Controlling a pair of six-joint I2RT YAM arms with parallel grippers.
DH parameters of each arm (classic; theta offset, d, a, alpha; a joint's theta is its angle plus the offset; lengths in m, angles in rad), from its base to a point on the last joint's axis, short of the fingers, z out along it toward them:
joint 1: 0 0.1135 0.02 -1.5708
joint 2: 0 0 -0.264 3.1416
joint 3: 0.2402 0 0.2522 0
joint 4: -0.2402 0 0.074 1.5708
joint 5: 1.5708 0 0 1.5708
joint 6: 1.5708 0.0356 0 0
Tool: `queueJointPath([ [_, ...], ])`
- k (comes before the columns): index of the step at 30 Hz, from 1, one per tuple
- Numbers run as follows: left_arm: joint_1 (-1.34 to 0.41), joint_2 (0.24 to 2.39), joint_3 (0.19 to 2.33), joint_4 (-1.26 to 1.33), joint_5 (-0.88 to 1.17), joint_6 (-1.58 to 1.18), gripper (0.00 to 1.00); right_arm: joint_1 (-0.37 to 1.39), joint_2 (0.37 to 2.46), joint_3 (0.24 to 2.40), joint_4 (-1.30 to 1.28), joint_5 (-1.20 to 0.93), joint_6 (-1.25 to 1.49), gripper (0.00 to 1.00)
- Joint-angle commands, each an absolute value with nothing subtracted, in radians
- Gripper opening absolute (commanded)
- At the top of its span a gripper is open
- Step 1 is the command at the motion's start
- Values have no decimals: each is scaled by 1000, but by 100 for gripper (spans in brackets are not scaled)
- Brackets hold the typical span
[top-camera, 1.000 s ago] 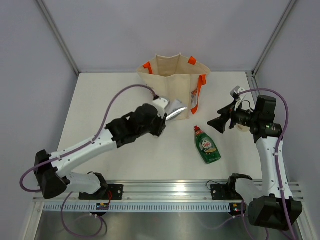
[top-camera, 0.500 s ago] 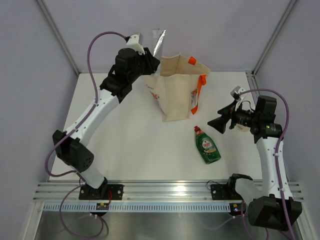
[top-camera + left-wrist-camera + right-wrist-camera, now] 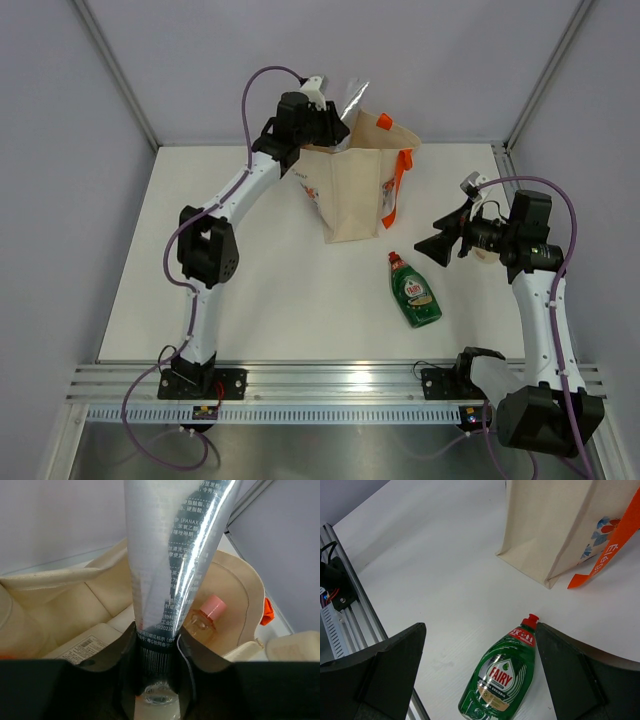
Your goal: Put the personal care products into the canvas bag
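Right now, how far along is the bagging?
Done: amber pink-capped bottle lies inside the beige canvas tote. In hand: left gripper, shut on the silvery tube, holds it above the tote's mouth. Left: green red-capped bottle lying on the white table; right gripper open, empty.

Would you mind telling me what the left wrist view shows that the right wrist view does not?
Only the left wrist view: the left tool shut on the silvery tube, held over the open canvas bag, with a pink-capped amber bottle inside. Only the right wrist view: the green red-capped bottle lying on the table, and the bag's printed outer side. Both: that bag.
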State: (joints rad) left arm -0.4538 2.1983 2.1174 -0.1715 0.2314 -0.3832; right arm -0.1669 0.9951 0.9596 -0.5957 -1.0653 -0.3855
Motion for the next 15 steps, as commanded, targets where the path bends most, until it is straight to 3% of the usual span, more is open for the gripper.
queueJointPath([
  [1, -434, 2148, 2120, 11, 307, -307, 38, -175, 997, 960, -580, -1101, -382, 100],
  [3, -433, 2149, 2094, 11, 336, -302, 47, -175, 1002, 962, -581, -1094, -387, 100],
  [8, -437, 2096, 2007, 15, 345, -319, 82, -175, 997, 943, -600, -1089, -420, 99],
  [11, -437, 2017, 1980, 8, 345, -298, 98, -172, 1017, 946, -601, -1031, -406, 99],
  [15, -436, 1907, 1970, -86, 333, -236, 99, -99, 1103, 1078, -791, -820, -526, 100],
])
